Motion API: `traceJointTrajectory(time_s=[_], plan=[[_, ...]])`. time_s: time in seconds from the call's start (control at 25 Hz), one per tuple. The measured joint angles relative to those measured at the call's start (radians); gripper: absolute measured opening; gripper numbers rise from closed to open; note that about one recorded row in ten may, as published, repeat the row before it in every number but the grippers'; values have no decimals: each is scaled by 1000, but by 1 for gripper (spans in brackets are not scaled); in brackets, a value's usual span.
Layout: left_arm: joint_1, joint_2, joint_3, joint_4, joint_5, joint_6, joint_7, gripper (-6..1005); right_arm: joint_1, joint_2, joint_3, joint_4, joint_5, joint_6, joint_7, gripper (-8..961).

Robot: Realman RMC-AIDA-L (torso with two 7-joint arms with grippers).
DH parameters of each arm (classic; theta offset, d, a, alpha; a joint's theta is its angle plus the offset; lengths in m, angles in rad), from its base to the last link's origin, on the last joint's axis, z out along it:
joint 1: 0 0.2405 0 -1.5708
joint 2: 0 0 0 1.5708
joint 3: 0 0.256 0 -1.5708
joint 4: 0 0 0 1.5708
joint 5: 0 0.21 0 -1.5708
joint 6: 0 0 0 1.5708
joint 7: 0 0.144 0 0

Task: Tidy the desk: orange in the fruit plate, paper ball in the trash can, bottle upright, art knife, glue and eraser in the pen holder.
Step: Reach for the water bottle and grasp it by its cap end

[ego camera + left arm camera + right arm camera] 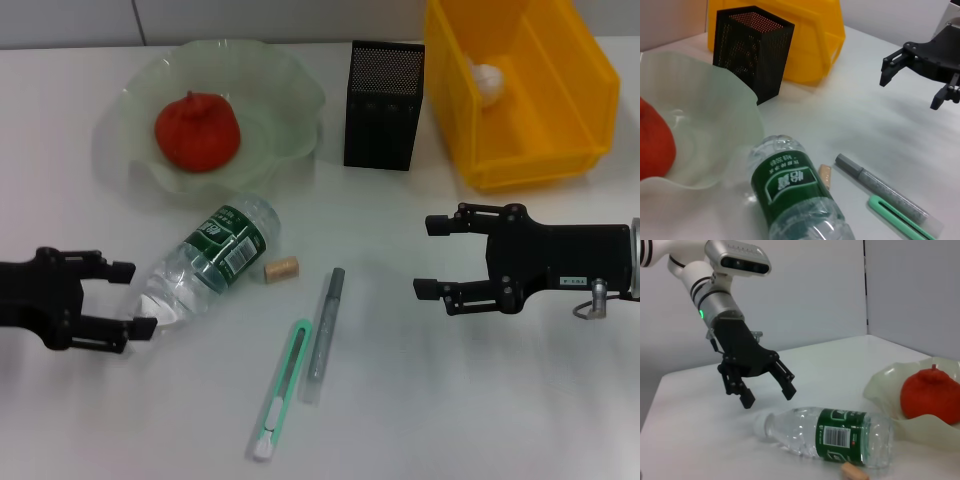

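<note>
Both jaws gape empty: left gripper (133, 297) hovers above the cap of the lying bottle (207, 260); eraser (281, 268), glue (324, 334), art knife (281, 388) lie between it and right gripper (430, 256). Orange (197, 131) lies in fruit plate (262, 80); paper ball (489, 82) in trash can (570, 70).

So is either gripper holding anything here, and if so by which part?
Nothing is held. The left gripper is open, jaws above the cap end of the lying bottle but not closed on it. The right gripper is open and empty.
</note>
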Motion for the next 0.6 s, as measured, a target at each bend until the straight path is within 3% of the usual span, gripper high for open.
traceJointTrajectory(time_s=[0.12, 0.6], plan=[[27, -34, -26, 7, 3, -25, 50, 741, 1, 1, 0, 2, 0, 17, -14, 817], [56, -69, -33, 8, 7, -78, 107, 736, 4, 1, 0, 2, 0, 39, -29, 818]])
